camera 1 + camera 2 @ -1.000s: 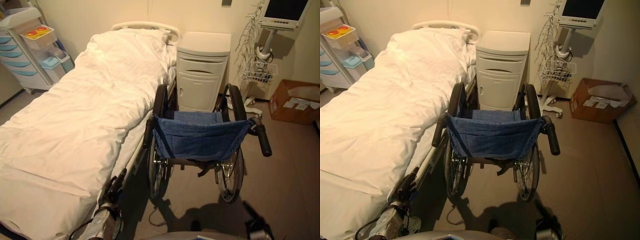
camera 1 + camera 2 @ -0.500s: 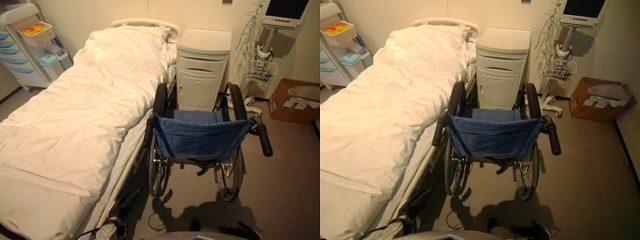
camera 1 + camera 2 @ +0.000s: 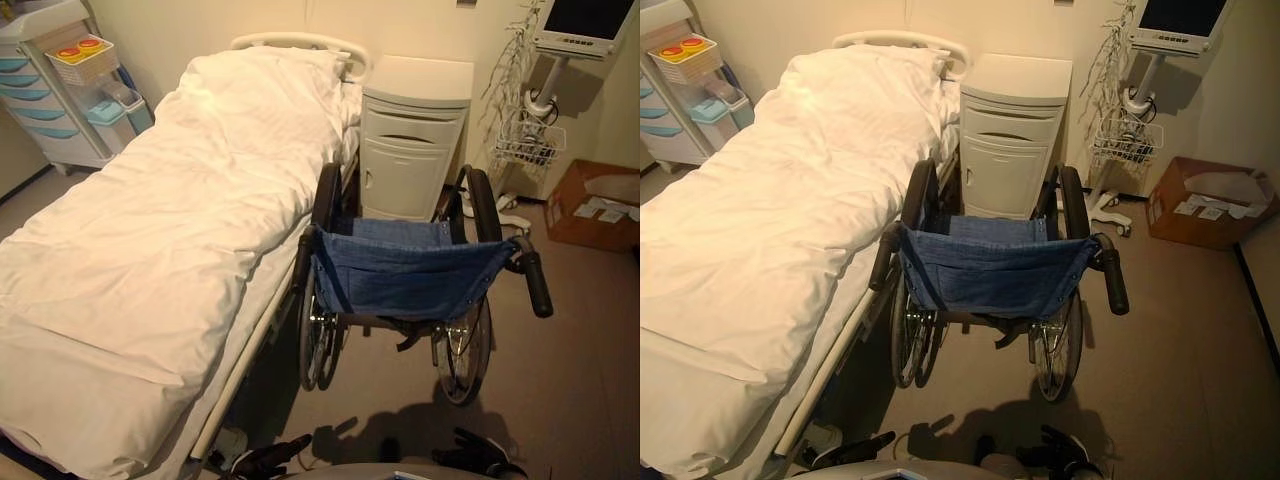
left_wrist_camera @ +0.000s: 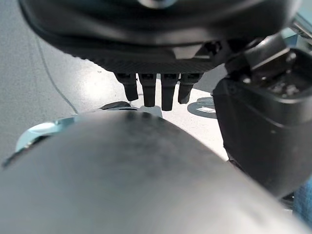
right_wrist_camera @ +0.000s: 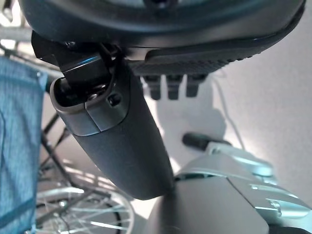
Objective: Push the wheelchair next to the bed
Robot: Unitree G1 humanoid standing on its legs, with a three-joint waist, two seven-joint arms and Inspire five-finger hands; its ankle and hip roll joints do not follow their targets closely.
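Our left hand (image 3: 268, 459) and right hand (image 3: 478, 455) have dropped low, fingers straight, holding nothing; the wheelchair (image 3: 405, 280) stands beside the bed (image 3: 150, 240); pushing seems finished.

The two head views look down and forward from just behind the blue fabric-backed wheelchair (image 3: 400, 285), sharing it, the white-quilted bed (image 3: 150, 230) and the cream bedside cabinet (image 3: 1015, 135) from slightly offset positions. Each wrist view looks very closely along its own dark robot hand toward the grey floor (image 4: 29, 73).
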